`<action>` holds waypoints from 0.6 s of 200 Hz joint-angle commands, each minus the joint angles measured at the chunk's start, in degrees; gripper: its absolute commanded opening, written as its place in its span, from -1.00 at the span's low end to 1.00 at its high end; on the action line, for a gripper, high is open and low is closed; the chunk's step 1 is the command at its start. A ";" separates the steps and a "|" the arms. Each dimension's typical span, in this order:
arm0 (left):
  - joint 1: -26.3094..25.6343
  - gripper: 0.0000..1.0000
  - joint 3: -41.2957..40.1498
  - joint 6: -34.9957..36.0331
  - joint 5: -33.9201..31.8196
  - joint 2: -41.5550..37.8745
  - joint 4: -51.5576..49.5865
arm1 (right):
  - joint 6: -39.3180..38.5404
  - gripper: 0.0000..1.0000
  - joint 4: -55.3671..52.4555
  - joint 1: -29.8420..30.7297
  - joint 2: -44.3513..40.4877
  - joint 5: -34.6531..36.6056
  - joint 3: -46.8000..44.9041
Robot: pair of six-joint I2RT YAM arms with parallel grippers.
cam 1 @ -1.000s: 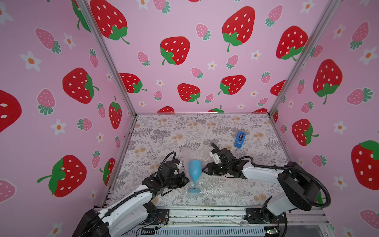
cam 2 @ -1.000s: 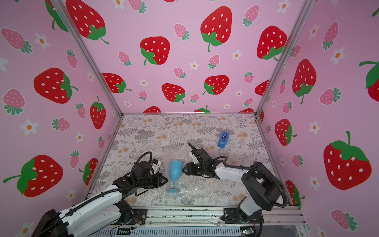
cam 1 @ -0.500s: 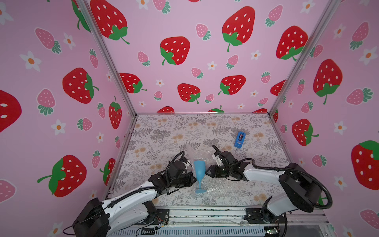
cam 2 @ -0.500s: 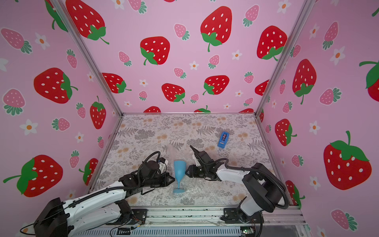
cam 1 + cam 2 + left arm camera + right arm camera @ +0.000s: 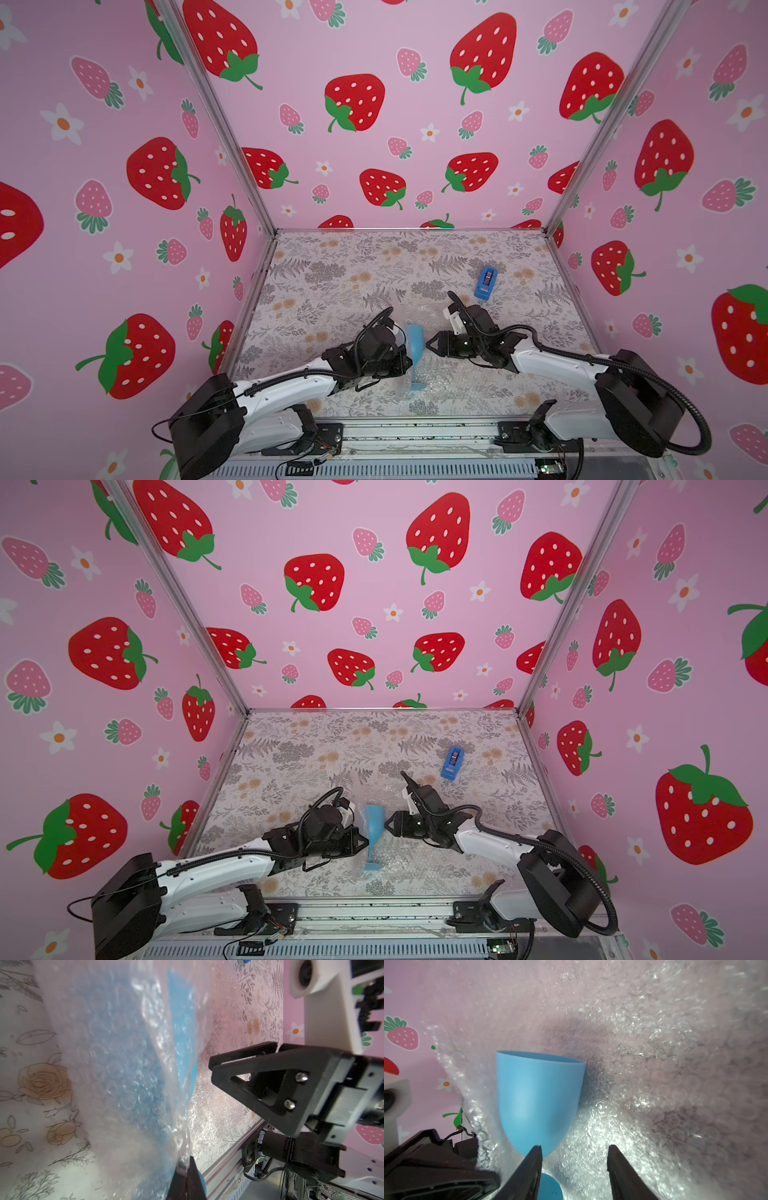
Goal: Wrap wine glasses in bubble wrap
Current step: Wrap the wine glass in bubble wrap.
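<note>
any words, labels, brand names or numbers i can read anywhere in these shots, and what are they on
No text can be read in any view.
goblet: plain light blue, no marking on the side shown.
tape dispenser: too small to tell whether it carries a label.
bubble wrap: clear, no print.
walls: strawberry and flower pictures only, no words.

A tabletop (image 5: 332,282) covered in a grey-and-tan floral print is shown in both top views. A clear bubble wrap (image 5: 451,376) sheet is spread near its front middle, and its edges can hardly be traced. A small blue tape dispenser (image 5: 485,283) is laid farther back, well apart.
</note>
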 commanded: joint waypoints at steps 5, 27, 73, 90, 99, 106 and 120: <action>-1.32 -0.91 3.42 -1.34 -1.39 2.75 3.83 | -1.82 0.05 -2.01 -0.95 -3.68 -1.70 -0.09; -1.80 -0.75 3.80 -1.56 -0.90 5.18 5.94 | -3.76 0.05 -3.70 -1.23 -5.68 -2.55 0.92; -2.25 -0.56 4.59 -1.54 -0.37 7.95 7.17 | -5.17 0.05 -4.69 -1.22 -5.04 -3.40 3.06; -2.38 -0.55 4.37 -1.48 -0.71 8.06 7.30 | -4.99 0.07 -3.71 -1.26 -4.02 -4.43 3.61; -2.38 -0.55 4.25 -1.48 -0.68 8.15 7.40 | -4.82 0.09 -3.21 -1.25 -3.44 -4.82 3.92; -2.37 -0.55 4.17 -1.48 -0.72 8.31 7.47 | -4.79 0.10 -2.84 -1.12 -2.90 -5.06 4.18; -2.39 -0.56 3.93 -1.39 -0.56 8.48 8.02 | -4.82 0.11 -2.25 -1.11 -1.83 -5.60 4.86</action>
